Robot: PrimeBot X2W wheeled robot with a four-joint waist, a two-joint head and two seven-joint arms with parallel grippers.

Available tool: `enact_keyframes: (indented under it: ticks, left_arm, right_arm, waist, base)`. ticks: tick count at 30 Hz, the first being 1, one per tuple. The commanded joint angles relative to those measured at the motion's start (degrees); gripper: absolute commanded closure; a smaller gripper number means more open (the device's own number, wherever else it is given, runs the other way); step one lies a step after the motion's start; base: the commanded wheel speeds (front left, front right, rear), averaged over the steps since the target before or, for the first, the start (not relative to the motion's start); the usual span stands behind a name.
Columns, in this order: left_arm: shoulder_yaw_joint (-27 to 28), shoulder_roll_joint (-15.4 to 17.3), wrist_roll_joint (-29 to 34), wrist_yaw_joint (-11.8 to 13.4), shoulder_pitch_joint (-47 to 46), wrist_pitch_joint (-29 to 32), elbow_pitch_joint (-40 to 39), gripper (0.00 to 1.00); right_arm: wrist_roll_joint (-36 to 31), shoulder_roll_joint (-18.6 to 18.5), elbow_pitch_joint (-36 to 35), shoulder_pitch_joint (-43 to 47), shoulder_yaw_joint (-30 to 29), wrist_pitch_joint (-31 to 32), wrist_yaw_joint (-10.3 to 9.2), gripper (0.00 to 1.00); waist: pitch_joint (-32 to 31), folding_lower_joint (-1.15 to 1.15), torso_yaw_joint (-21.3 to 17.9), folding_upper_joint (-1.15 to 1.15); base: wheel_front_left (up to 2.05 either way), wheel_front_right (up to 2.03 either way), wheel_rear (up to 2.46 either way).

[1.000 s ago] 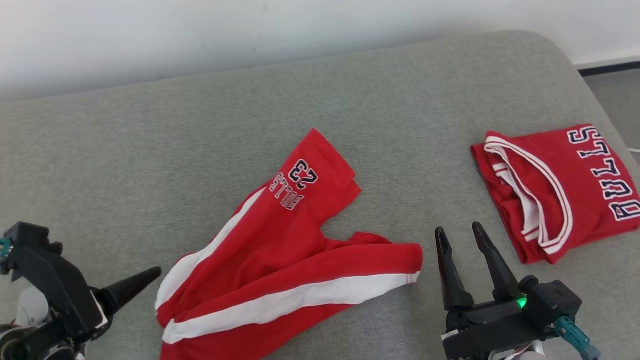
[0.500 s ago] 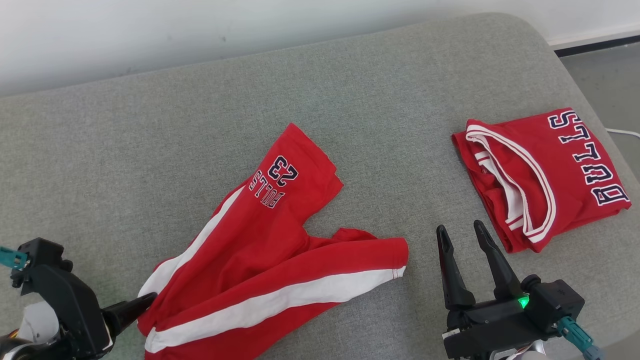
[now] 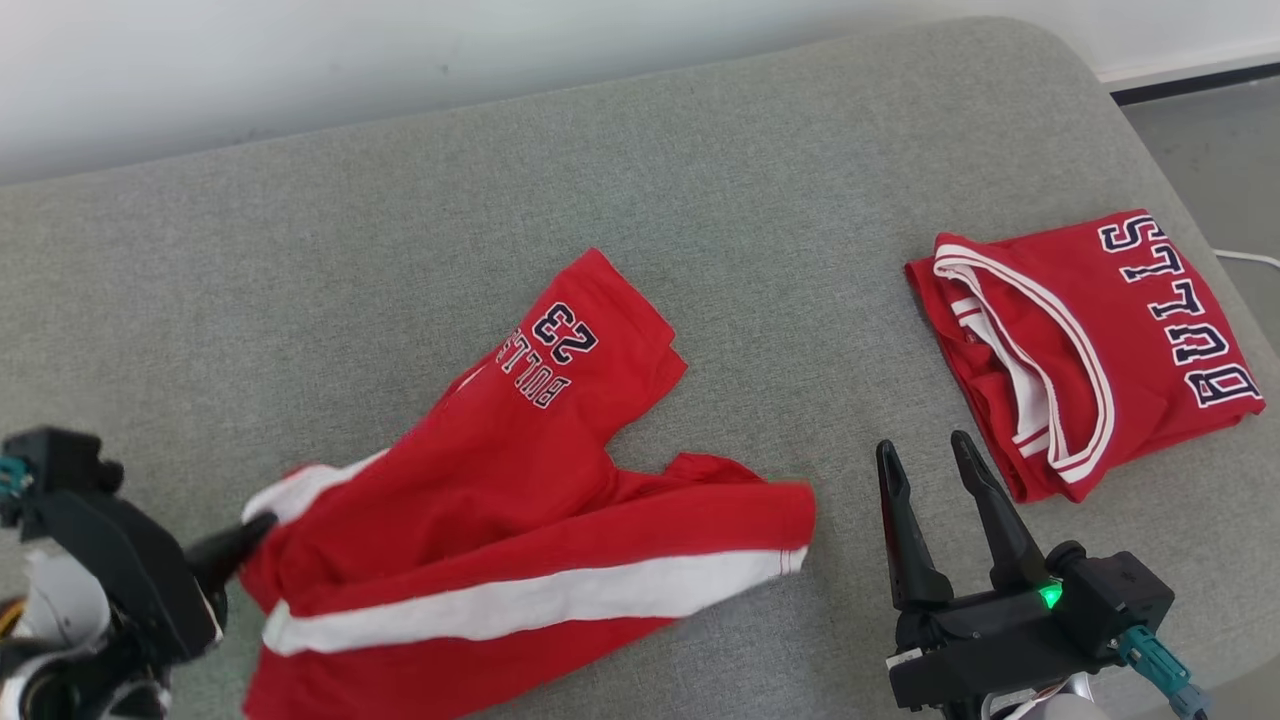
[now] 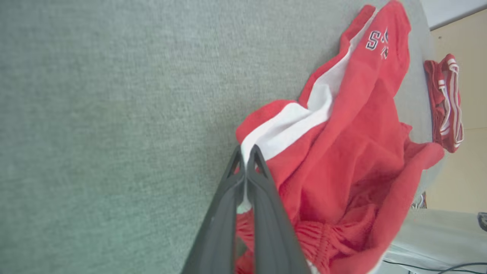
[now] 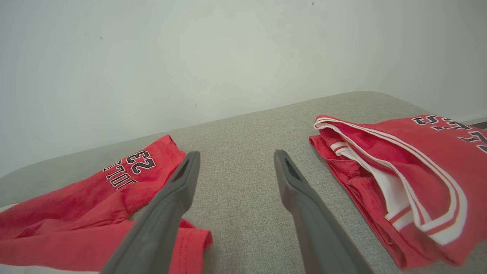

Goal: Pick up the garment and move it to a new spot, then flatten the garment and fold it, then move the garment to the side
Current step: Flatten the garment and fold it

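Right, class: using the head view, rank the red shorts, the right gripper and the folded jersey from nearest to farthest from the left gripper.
1. The red shorts: lower left to centre, pinched at the white-striped edge by the left gripper.
2. The right gripper: lower right, open, just beyond the shorts' leg hem.
3. The folded jersey: far right, past the right gripper.

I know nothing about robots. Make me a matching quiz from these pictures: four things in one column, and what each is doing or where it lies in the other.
Things:
1. left jaws
2. right jaws
3. red shorts
4. red jersey

States:
A. folded, at the right of the grey cushion
B. open, holding nothing
C. rumpled, mid-cushion, one edge pinched
D. shut on the shorts' white-striped edge

Pairs: 1-D, 2-B, 3-C, 4-A
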Motion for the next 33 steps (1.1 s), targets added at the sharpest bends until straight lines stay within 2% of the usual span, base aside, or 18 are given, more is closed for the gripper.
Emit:
enact_keyframes:
  ticks: [1,9,16,23,32,33]
  left_arm:
    - [0.46,-0.38,1.51,-1.19,-1.8,-2.58,0.77,1.0]
    - [0.19,-1.79,6.25,-4.25,-7.06,-11.4,5.52,1.0]
    - [-0.33,-2.64,8.91,-5.09,-9.08,-16.88,9.44,1.0]
    - [-0.46,-3.81,11.67,-4.56,-10.33,-22.31,14.42,1.0]
    - [0.28,-4.87,14.67,-1.7,-11.66,-28.59,20.08,1.0]
    - [0.17,-5.15,14.78,-2.05,-11.77,-29.19,20.47,0.69]
  right_arm:
    - [0.21,0.01,-0.16,-0.11,-0.03,0.01,-0.13,0.0]
    - [0.53,0.01,-0.28,-0.98,0.28,0.01,-0.13,0.0]
    - [0.18,0.01,0.15,-0.53,-0.16,0.01,-0.13,0.0]
    - [-0.43,0.01,0.5,-0.49,-0.22,0.02,-0.13,0.0]
    - [-0.53,0.01,0.8,0.45,0.06,0.02,-0.14,0.0]
    - [-0.58,0.01,0.89,0.54,0.06,0.02,-0.14,0.0]
  waist:
    - [0.32,0.0,0.03,0.0]
    - [1.2,0.0,-0.17,0.0]
    - [0.39,0.0,-0.05,0.0]
    - [-1.33,0.0,0.96,0.0]
    - [-2.96,0.0,1.91,0.0]
    - [-3.23,0.0,2.02,0.0]
  base:
    - [0.0,0.0,0.0]
    - [0.0,0.0,0.0]
    - [0.0,0.0,0.0]
    - [0.0,0.0,0.0]
    - [0.0,0.0,0.0]
    - [0.0,0.0,0.0]
